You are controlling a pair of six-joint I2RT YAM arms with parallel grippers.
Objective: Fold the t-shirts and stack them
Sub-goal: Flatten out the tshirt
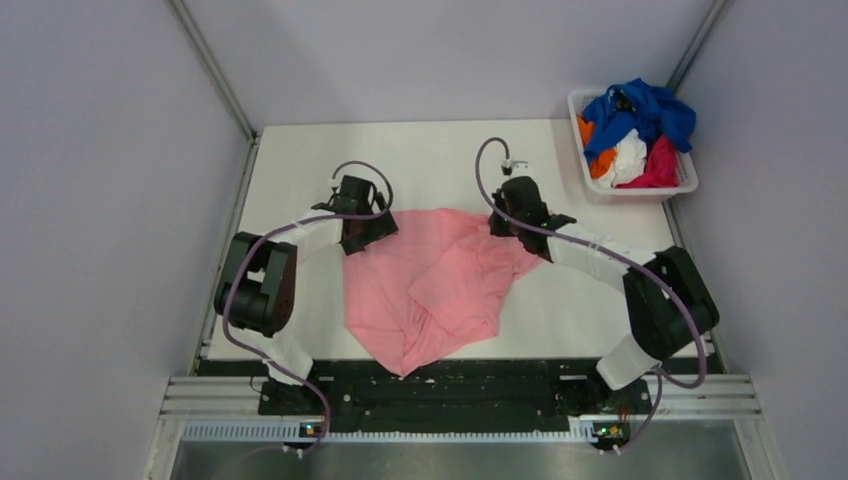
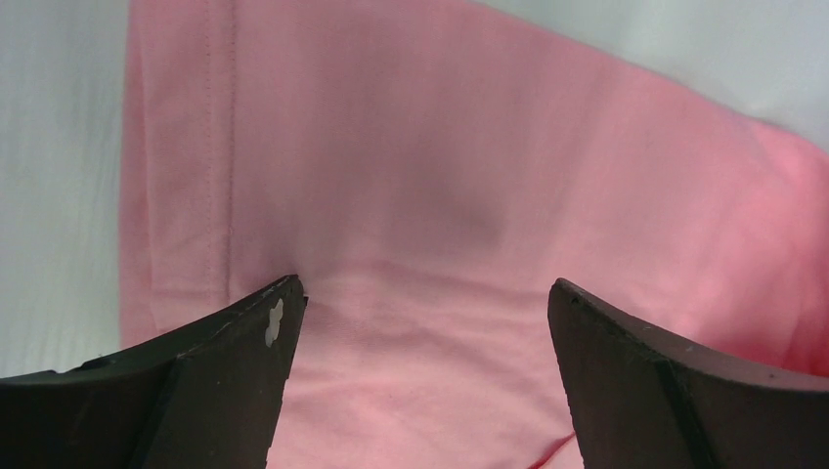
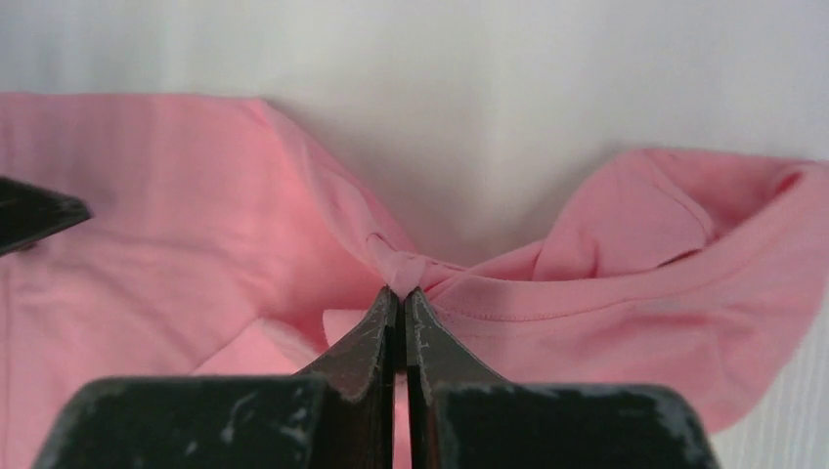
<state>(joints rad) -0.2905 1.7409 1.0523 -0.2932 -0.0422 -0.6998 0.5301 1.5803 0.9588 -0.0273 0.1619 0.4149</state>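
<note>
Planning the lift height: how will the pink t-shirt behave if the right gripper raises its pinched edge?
Probably floppy: the pink t-shirt lies rumpled with flaps folded over, and bunches where the right gripper pinches it, so it should drape, not hold shape. Likely light, as the thin cloth creases easily. The rest may drag across the table.

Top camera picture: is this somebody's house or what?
Probably a robot lab booth, not a house: plain grey panels wall in a white table, two black-and-white robot arms are bolted at its edge, and a white plastic basket holds coloured t-shirts.
</note>
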